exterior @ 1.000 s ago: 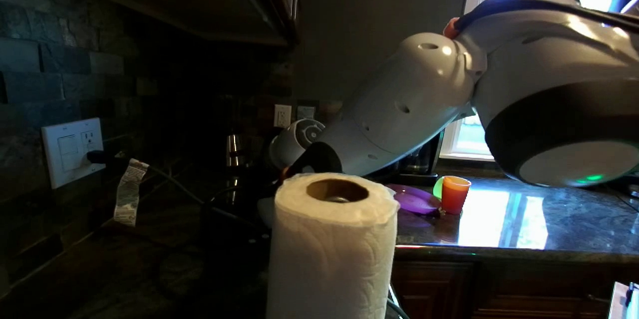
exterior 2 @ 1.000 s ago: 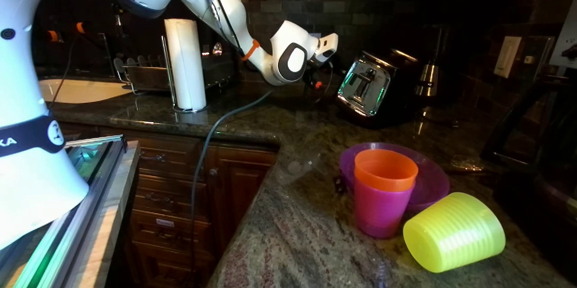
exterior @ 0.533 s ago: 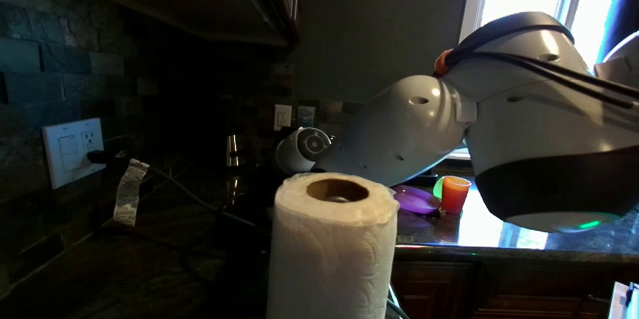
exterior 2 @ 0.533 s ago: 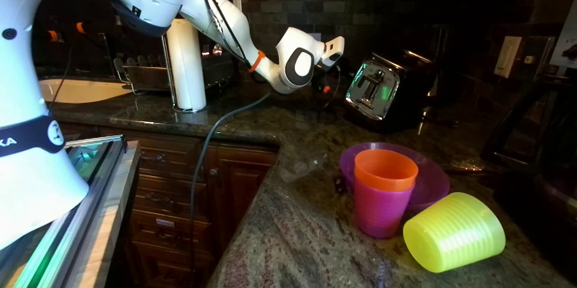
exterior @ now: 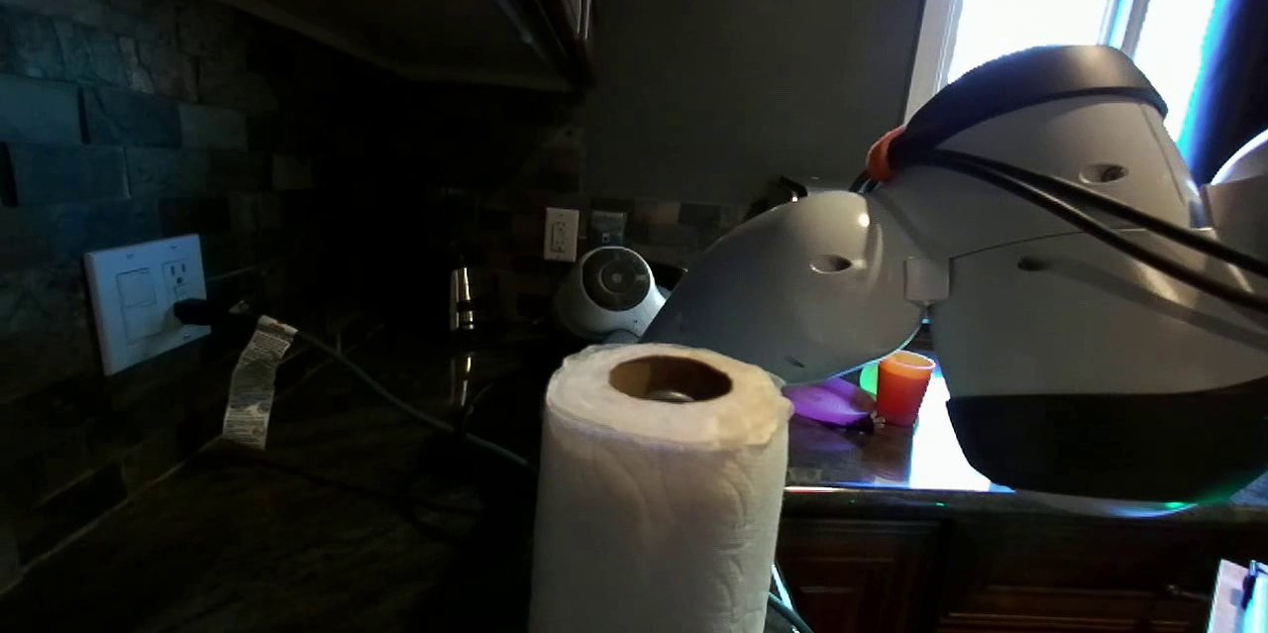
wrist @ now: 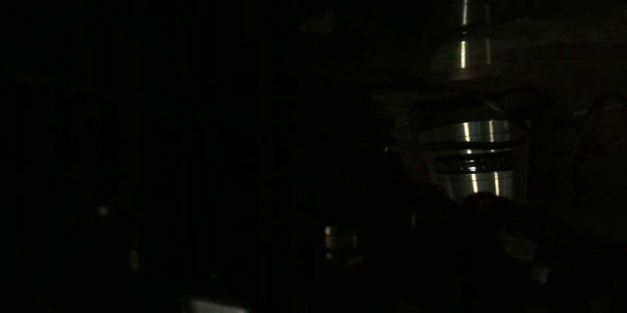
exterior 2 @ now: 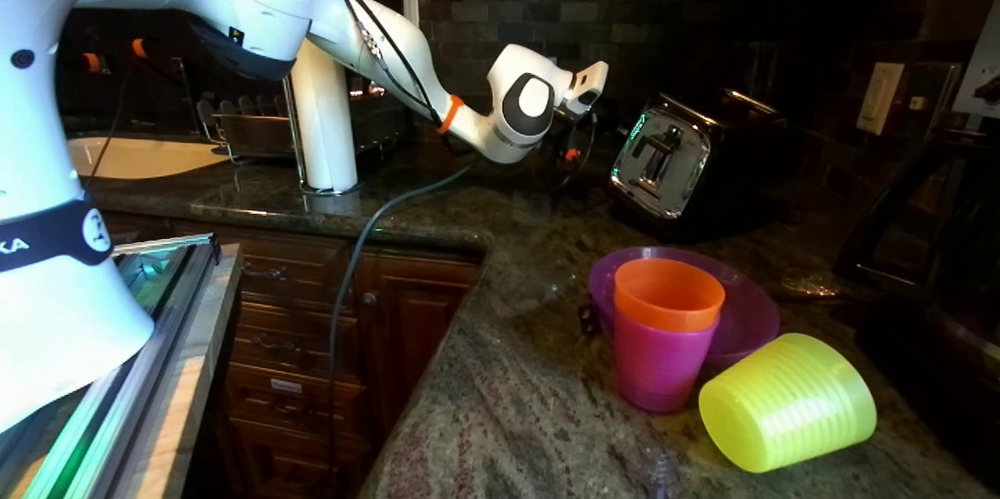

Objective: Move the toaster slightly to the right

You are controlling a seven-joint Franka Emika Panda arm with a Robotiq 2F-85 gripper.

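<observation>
In an exterior view we see the end effector (exterior 2: 569, 159) as a dark shape with an orange spot, hanging below the wrist camera (exterior 2: 587, 86) and just beside the chrome end of the toaster (exterior 2: 683, 163); the light there is so poor that we cannot tell how far apart its tips stand, or whether they hold or touch anything. The toaster sits behind the inside corner of the surface (exterior 2: 469, 405), toward the far back corner, its chrome end turned to the front edge and its black body fading into shadow. In the wrist view we make out a metallic object (wrist: 476, 158) with a dark band, glinting at the right. The robot arm (exterior 2: 391, 38) reaches in over the front edge, where a grey cable (exterior 2: 344, 288) drops between the inside corner and the paper towel roll (exterior 2: 324, 124), which stands upright in both exterior views. On the other side of the inside corner from the roll we find a purple plate (exterior 2: 750, 315), and just beside it an orange cup (exterior 2: 669, 311) nested in a pink cup (exterior 2: 662, 366), both upright. Near them, closer to the back edge, a yellow cup (exterior 2: 789, 405) lies on its side. Along the back edge a cord (exterior: 391, 393) runs to a white outlet (exterior: 139, 301).
</observation>
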